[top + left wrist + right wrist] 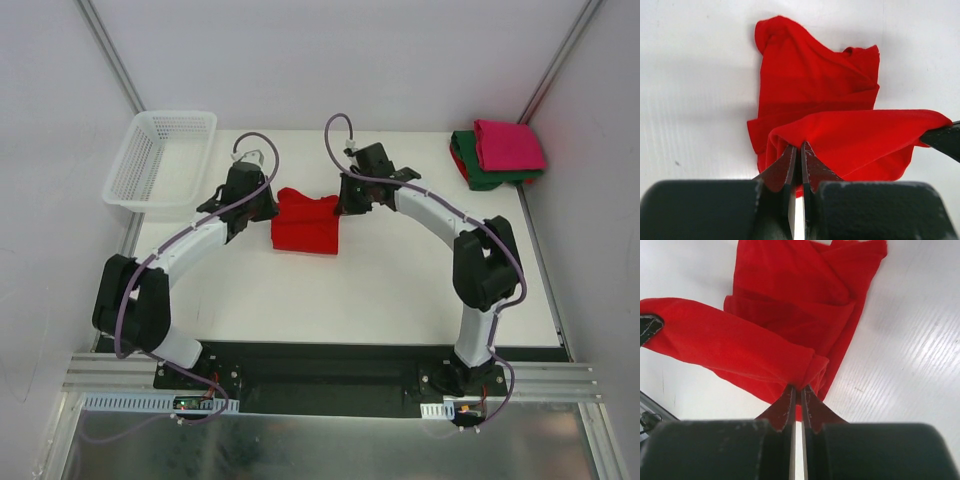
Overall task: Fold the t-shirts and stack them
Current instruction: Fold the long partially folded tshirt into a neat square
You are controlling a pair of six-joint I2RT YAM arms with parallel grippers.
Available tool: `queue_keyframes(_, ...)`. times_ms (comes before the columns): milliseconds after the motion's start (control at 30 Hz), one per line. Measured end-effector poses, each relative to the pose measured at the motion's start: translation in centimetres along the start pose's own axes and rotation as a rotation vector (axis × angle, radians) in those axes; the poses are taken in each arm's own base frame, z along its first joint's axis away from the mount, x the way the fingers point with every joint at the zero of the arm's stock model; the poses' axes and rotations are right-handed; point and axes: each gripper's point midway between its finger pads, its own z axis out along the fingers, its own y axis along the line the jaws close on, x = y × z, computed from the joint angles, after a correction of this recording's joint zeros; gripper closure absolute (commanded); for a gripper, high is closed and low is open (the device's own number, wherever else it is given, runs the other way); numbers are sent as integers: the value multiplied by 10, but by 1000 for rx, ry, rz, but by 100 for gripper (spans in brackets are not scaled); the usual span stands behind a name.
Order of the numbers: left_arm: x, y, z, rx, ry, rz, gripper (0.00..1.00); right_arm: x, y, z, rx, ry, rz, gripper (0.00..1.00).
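In the upper left of the top view, a white mesh basket (160, 165) sits at the far left corner of the counter (400, 290), partly over its edge. Just right of it, the left end effector (262, 205) has its fingers pressed together on the left corner of the red t-shirt (306, 228). This shirt lies folded near the middle of the counter, slightly above the frame's centre. Part of it is lifted and stretched into a band whose long axis runs left to right across the frame; the rest of the cloth lies flat. The right end effector (345, 200) is clamped on the band's other corner, facing the left one. Both wrist views show the fingers closed, with red cloth pinched at their tips. In the upper right, the magenta t-shirt (508, 143) lies folded on the dark green t-shirt (480, 175), their long axes running roughly left to right across the frame.
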Motion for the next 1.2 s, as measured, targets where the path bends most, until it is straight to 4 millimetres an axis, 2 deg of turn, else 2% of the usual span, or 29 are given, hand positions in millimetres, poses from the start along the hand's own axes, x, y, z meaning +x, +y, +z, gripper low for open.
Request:
queue_keyframes(367,-9,2,51,5,18,-7,100,-27,-31,30,22,-14,44,99)
queue_keyframes(633,-22,6,66,6,5,-21,100,-44,-39,45,1,-29,60,99)
queue_keyframes(667,-24,6,68,6,0,-23,100,-46,-40,46,-1,-32,61,98)
queue_keyframes(733,-27,8,74,4,-2,-27,100,-52,-42,49,-6,-41,65,79)
queue_keyframes(767,-27,8,76,4,-1,-28,83,-53,-43,50,-11,-43,68,69)
queue_keyframes(800,-27,9,79,4,0,-28,71,-56,-44,51,-13,-45,69,53)
queue_keyframes(867,-27,16,83,-10,2,-17,38,-61,-50,52,-6,-53,78,45)
queue_keyframes(900,-28,21,85,-23,1,-14,2,-64,-55,53,0,-60,79,43)
queue_keyframes(1067,-39,54,88,-100,-22,-41,1,-74,-88,48,59,-88,105,41)
queue_keyframes(1200,-53,76,80,-145,-59,-62,1,-77,-109,42,89,-105,123,41)
